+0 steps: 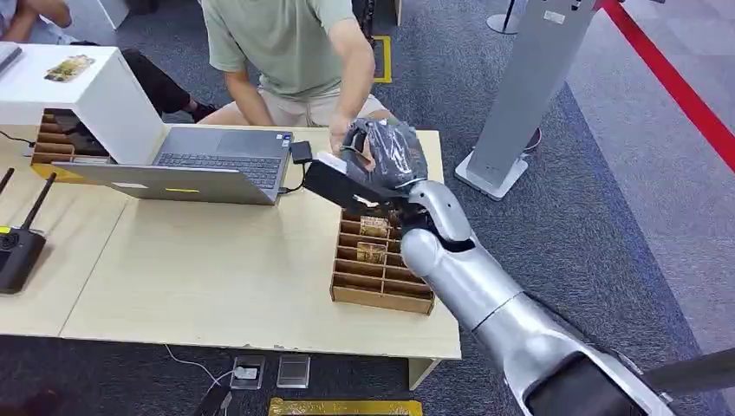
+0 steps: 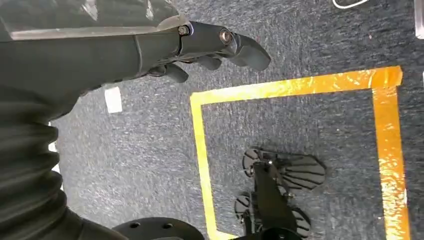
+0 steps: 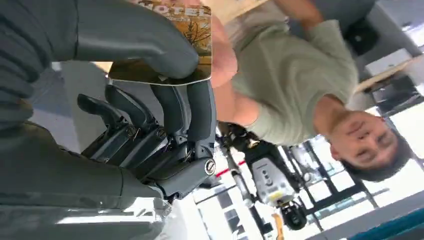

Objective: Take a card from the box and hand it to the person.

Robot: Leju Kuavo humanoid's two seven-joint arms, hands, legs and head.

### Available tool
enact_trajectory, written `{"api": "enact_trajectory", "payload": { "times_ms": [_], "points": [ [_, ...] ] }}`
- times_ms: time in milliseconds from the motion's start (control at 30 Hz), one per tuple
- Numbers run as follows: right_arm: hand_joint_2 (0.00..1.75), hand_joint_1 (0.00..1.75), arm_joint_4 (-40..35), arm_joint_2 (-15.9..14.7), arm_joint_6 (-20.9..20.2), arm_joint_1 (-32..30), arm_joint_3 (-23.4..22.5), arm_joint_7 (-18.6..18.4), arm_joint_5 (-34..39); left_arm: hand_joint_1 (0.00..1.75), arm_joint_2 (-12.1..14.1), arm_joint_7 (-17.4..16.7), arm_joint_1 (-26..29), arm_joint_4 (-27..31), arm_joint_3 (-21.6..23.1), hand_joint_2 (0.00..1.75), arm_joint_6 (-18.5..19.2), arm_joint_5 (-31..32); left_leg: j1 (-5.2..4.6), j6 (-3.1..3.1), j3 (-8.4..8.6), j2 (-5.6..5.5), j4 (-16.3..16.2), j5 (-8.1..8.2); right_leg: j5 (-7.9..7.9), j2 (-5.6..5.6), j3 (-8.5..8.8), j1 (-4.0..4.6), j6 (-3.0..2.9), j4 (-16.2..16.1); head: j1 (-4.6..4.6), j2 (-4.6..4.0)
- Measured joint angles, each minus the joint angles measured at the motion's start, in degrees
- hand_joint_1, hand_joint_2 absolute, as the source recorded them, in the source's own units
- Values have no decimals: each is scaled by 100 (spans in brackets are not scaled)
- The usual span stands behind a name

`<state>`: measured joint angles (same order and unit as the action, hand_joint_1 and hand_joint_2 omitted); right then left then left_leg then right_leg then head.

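Handover stage: card out of the box, at the person's hand, not yet released.

In the head view, upper centre, we see the right hand (image 1: pixel 384 156) raised above the far end of the wooden box (image 1: pixel 381 273), which sits on the worktop (image 1: pixel 217 277) at centre right. In the right wrist view the card (image 3: pixel 167 45) sits at top centre, pinched between the thumb and the dark fingers (image 3: pixel 192 107). The person's hand (image 3: pixel 223 55) lies right beside the card's edge; we cannot tell whether it grips it. We judge picking and presenting done, with release left. The left hand (image 2: pixel 200 47) hangs over the carpet, fingers loosely extended, holding nothing. More cards remain in the box.
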<state>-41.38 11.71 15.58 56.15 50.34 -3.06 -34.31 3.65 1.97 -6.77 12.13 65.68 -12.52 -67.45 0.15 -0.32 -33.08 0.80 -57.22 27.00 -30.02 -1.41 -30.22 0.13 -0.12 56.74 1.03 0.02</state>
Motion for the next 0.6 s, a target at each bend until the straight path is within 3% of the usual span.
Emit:
{"api": "enact_trajectory", "payload": {
  "times_ms": [267, 300, 433, 600],
  "points": [
    [175, 175, 853, 297, 120, 259, 144, -190, -350, 0, 30, -315, 37, 0, 0, 175, -18, -120, 0, 0, -1, 0, 0, 0, -1, 0, -3, 0, 0, 0, 7, 2],
    [175, 0, 912, 324, 144, 265, 155, -208, -376, 0, 33, -317, 39, 0, 0, 175, 2, -155, 0, 0, -1, 1, 0, 0, -1, 1, -3, 0, 0, 0, 5, 2],
    [175, 0, 1079, 383, 162, 276, 267, -267, -483, 0, 59, -271, 45, 0, 0, 175, 184, -247, 0, 0, -1, 1, 0, 0, -1, 0, -3, 0, 0, 0, 4, 0],
    [175, 0, 1194, 407, 173, 288, 330, -311, -451, 0, 81, -70, 48, 0, 0, 175, 127, -310, 0, 0, -1, 1, 0, 0, -1, 1, -3, 0, 0, 0, 4, 0]
  ]
}}
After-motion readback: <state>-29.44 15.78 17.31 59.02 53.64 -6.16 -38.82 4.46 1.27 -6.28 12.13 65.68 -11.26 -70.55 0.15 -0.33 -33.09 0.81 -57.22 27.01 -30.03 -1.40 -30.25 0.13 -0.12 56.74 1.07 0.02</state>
